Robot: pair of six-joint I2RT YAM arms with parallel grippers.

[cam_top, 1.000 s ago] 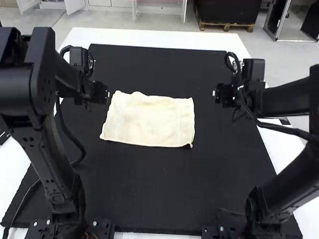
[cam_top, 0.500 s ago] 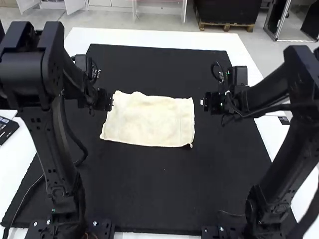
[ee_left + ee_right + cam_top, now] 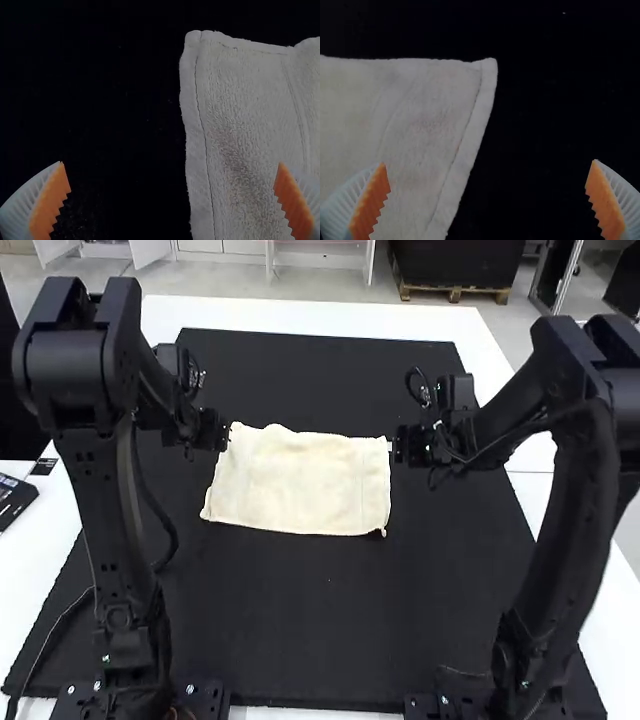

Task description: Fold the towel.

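Left arm (image 3: 118, 585): black; squared elbow housing (image 3: 68, 365), rounded edges | below housing: pierced link (image 3: 105, 510), black cable (image 3: 163, 525) | farther below housing: base plate (image 3: 207, 702), pale screws (image 3: 98, 686) | right of housing: right arm (image 3: 580, 510), black, looped cable (image 3: 410, 375) | left gripper (image 3: 223, 432), right gripper (image 3: 395, 446): white ribbed fingers (image 3: 21, 202), orange sawtooth pads (image 3: 51, 199)

The towel (image 3: 300, 480) is cream cloth with a matt, rough, looped pile and a flatter stitched hem. Under it, the mat (image 3: 320, 620) looks matt black. The bench (image 3: 330, 317) is smooth and white. The left tool (image 3: 222, 432) and right tool (image 3: 398, 444) have ribbed white plastic-looking fingers and matt, toothed orange pads (image 3: 50, 202).
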